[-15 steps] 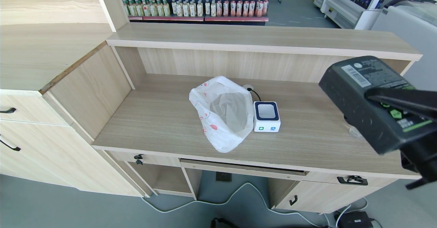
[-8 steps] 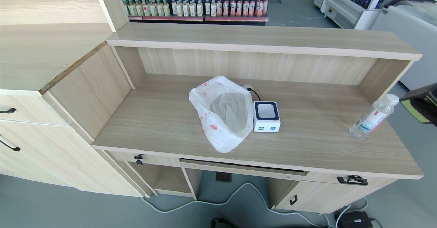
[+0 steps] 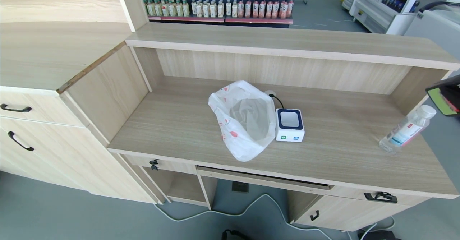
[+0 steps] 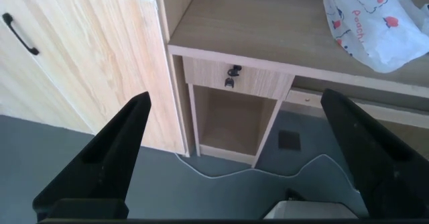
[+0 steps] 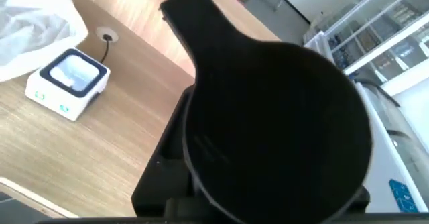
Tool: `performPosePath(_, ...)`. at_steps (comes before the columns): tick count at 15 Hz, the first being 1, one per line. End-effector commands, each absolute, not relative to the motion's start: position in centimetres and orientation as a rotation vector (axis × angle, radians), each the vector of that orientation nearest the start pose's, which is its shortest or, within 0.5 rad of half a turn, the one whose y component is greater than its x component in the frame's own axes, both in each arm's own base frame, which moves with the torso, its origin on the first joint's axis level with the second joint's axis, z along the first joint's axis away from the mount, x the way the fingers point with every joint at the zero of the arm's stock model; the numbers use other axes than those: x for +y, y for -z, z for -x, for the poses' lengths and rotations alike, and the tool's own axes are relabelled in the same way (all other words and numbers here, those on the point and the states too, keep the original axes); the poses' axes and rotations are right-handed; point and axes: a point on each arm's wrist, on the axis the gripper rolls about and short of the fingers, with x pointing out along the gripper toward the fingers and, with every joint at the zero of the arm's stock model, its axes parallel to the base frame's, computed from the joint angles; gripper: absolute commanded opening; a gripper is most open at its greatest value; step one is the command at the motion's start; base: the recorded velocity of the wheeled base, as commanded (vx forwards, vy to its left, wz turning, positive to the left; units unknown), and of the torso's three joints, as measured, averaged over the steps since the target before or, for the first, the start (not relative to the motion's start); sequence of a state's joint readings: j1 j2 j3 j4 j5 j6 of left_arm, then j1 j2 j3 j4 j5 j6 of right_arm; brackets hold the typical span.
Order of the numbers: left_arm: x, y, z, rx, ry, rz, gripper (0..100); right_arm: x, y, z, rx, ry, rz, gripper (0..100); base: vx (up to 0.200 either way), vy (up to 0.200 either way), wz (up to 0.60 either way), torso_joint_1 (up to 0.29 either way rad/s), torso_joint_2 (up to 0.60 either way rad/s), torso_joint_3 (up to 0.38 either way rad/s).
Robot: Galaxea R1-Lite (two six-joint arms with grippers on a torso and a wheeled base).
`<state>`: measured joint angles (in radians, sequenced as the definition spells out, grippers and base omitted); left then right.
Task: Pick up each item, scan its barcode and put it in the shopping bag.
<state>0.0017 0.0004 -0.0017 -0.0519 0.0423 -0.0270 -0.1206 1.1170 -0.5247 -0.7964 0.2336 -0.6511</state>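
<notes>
A black packet (image 3: pixel 445 96) is clamped in the right end effector (image 5: pixel 261 190) and held in the air off the right end of the table (image 3: pixel 341 153), near a water bottle (image 3: pixel 408 129). A white shopping bag (image 3: pixel 248 121) is set mid-table, with the scanner (image 3: pixel 289 125) just beside it. The left end effector (image 4: pixel 236 100) is held low before the table's left front, fingers wide apart.
</notes>
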Motion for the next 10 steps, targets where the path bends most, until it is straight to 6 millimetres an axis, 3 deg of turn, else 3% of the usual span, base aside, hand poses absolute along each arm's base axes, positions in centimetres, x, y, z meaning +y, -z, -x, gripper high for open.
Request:
performPosePath(1,0.1,-8.1,2.3,-0.054,-0.044,0.029,100,-1.7,-25.9,-19.2,-0.175,-0.023,0.628,0,0.0,0.0,0.6,-0.002,0.0,0.007)
performPosePath(3,0.1,-8.1,2.3,-0.054,-0.044,0.029,100,-1.1,-26.1,-23.7,-0.129,-0.01,0.507,0,0.0,0.0,0.6,0.002,0.01,-0.002)
performPosePath(6,0.1,-8.1,2.3,-0.053,-0.044,0.029,100,0.4,-23.8,-30.2,-0.007,-0.163,0.084,0,0.0,0.0,0.0,0.0,0.0,0.0)
performPosePath(8,0.1,-8.1,2.3,-0.054,-0.044,0.029,100,0.6,-21.4,-31.9,0.112,-0.177,-0.143,0,0.0,0.0,0.0,0.0,0.0,0.0)
performPosePath(10,0.1,-8.1,2.3,-0.054,-0.044,0.029,100,0.3,-19.2,-32.7,0.238,-0.15,-0.23,0,0.0,0.0,0.0,0.0,0.0,0.0)
